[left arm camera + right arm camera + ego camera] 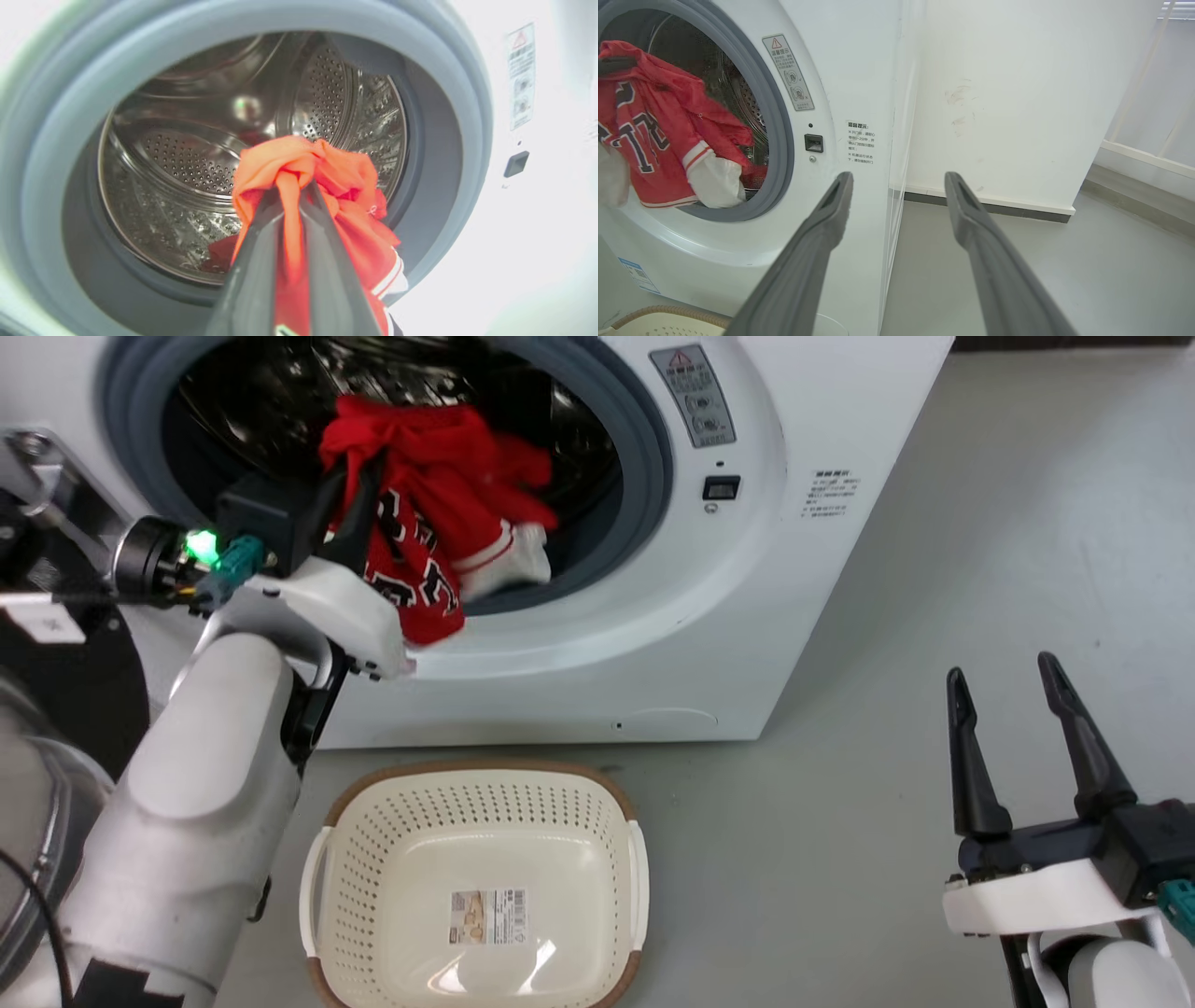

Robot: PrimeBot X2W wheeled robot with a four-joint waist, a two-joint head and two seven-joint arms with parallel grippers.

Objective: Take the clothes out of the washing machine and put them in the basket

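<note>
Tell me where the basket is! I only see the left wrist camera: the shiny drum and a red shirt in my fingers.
Observer: The basket sits on the floor right in front of the washing machine, below its opening.
Operator: Does the shirt have writing?
Observer: Yes, the red jersey shows big black letters.
Operator: What's my other hand doing?
Observer: The right gripper is open, holding nothing, off to the machine's right.

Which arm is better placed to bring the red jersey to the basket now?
Left. The left gripper is shut on the red jersey at the washer opening; the basket stands before it. The right gripper is open, empty, farther away.
</note>
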